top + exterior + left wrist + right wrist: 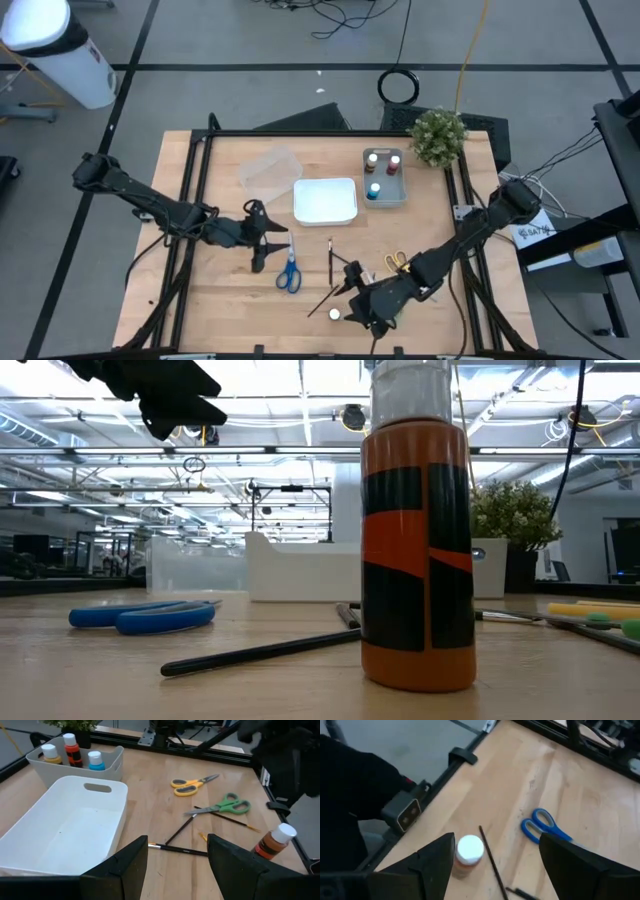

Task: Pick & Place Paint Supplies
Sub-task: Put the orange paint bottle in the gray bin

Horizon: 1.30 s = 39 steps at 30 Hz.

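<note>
An orange paint pot with a white top (335, 314) stands upright near the table's near edge, filling the low view (417, 550). My right gripper (356, 296) hovers open just to its right, and the pot (469, 848) shows below, close to one finger. Dark brushes (331, 260) lie beside it. Blue scissors (289, 271) lie flat to the left, yellow scissors (396, 262) to the right, and green scissors (225, 806) beside those. My left gripper (264, 246) is open above the table, left of the blue scissors.
A white tray (325, 200) sits mid-table, with a clear tray (270, 170) to its left. On its right, a grey bin (385, 178) holds three paint pots (72, 751). A potted plant (438, 135) stands at the far right corner. Black rails frame the table.
</note>
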Each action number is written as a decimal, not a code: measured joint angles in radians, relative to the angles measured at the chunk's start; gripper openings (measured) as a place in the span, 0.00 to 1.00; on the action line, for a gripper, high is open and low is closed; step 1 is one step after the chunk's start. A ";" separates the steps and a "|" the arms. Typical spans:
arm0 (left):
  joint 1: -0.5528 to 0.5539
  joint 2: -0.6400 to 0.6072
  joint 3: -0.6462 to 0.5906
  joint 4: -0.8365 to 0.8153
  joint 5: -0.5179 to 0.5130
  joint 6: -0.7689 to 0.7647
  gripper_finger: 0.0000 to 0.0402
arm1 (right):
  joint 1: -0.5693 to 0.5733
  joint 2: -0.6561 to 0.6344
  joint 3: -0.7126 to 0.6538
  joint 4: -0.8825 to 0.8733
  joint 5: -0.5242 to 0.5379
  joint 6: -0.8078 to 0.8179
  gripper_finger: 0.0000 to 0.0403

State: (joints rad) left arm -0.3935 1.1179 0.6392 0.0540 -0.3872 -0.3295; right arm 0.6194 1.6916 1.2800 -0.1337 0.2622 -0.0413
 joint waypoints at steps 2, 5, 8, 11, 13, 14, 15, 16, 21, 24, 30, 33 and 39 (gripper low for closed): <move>0.000 0.000 0.000 0.000 0.003 -0.001 0.53 | 0.016 -0.018 0.000 -0.032 0.050 0.020 0.68; 0.000 0.000 0.000 0.000 0.003 0.002 0.53 | 0.046 -0.032 0.000 -0.040 0.122 0.037 0.67; 0.000 0.000 0.000 0.000 0.003 0.002 0.53 | 0.084 -0.032 0.000 -0.039 0.162 0.071 0.67; 0.000 0.000 0.000 0.001 0.003 0.002 0.53 | 0.124 -0.038 0.000 -0.065 0.236 0.080 0.67; 0.000 0.000 0.000 0.001 0.003 0.008 0.53 | 0.154 -0.054 -0.002 -0.098 0.296 0.087 0.67; 0.000 0.000 0.000 0.001 0.003 0.009 0.53 | 0.163 -0.061 -0.002 -0.096 0.311 0.106 0.67; 0.000 0.000 0.000 0.001 0.003 0.010 0.53 | 0.171 -0.065 -0.001 -0.086 0.315 0.128 0.67; 0.000 0.000 0.000 0.001 0.003 0.010 0.53 | 0.179 -0.068 -0.001 -0.084 0.312 0.146 0.67; 0.000 0.000 0.000 0.001 0.003 0.011 0.53 | 0.198 -0.042 -0.001 -0.059 0.310 0.166 0.67; 0.000 0.000 0.000 0.001 0.003 0.012 0.53 | 0.187 -0.019 -0.001 -0.058 0.275 0.201 0.67; 0.000 0.000 0.000 0.001 0.003 -0.001 0.53 | 0.130 0.049 -0.022 0.048 0.150 0.266 0.67; 0.000 0.000 0.000 0.002 0.003 -0.010 0.53 | 0.110 0.084 -0.034 0.099 0.124 0.235 0.67; 0.000 0.001 0.000 0.002 0.000 -0.011 0.53 | 0.059 0.125 -0.033 0.129 0.054 0.249 0.67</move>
State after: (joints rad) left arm -0.3935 1.1187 0.6392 0.0559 -0.3872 -0.3405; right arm 0.6785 1.8162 1.2472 -0.0051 0.3164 0.2072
